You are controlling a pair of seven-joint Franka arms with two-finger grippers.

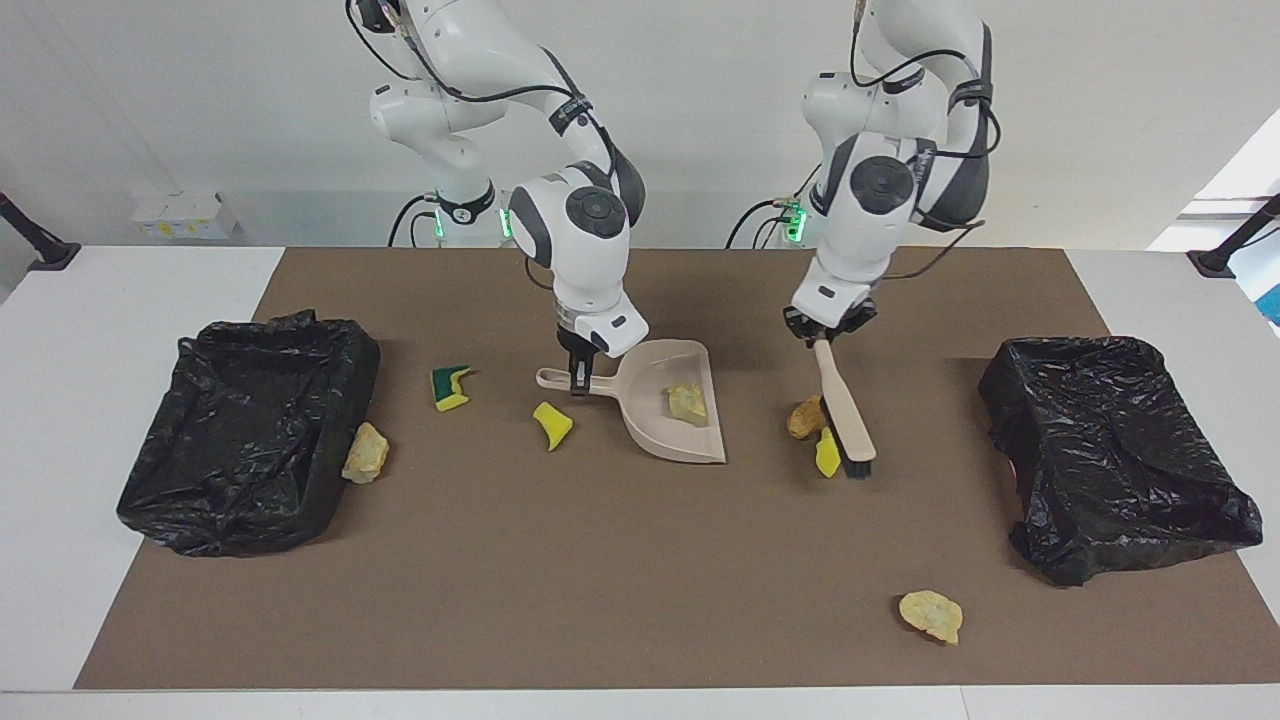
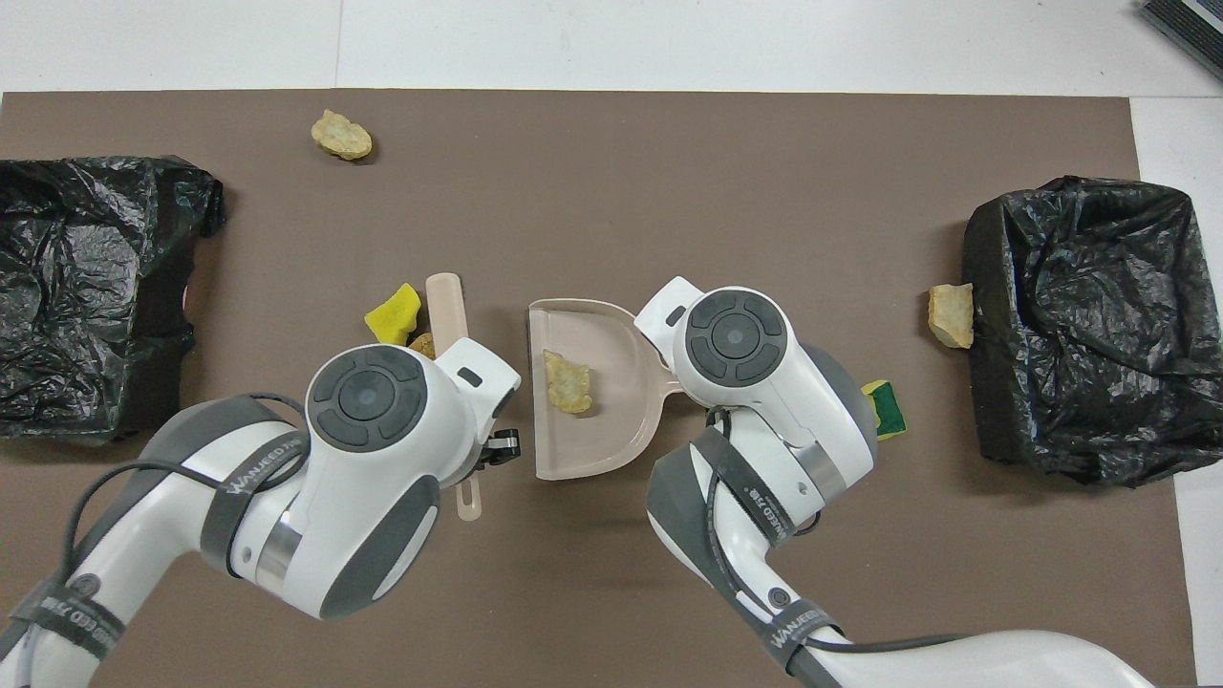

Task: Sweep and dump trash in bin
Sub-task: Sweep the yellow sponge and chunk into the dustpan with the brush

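We've got the right gripper (image 1: 579,381) clamped on the handle of the dustpan (image 1: 672,412), which sits flat mid-desk with one tan scrap (image 1: 687,402) already in it. The left gripper (image 1: 827,331) is closed on the handle of the brush (image 1: 846,418), bristles in the air over a brown lump (image 1: 805,417) and a yellow sponge piece (image 1: 826,452), not yet past them toward the left arm's end of the desk.

Looks like the step is pushing those two into the pan's open edge. We'd get the bristles low and drag both in one steady stroke, with the pan lip pressed flat so nothing slides under.

Other trash: a yellow piece (image 1: 552,423) and a green-and-yellow sponge (image 1: 450,387) near the pan handle, a tan lump (image 1: 366,453) touching the bin (image 1: 250,430) at the right arm's end, and another (image 1: 931,614) near the desk edge farthest from the robots. The other bin (image 1: 1115,450) sits at the left arm's end.
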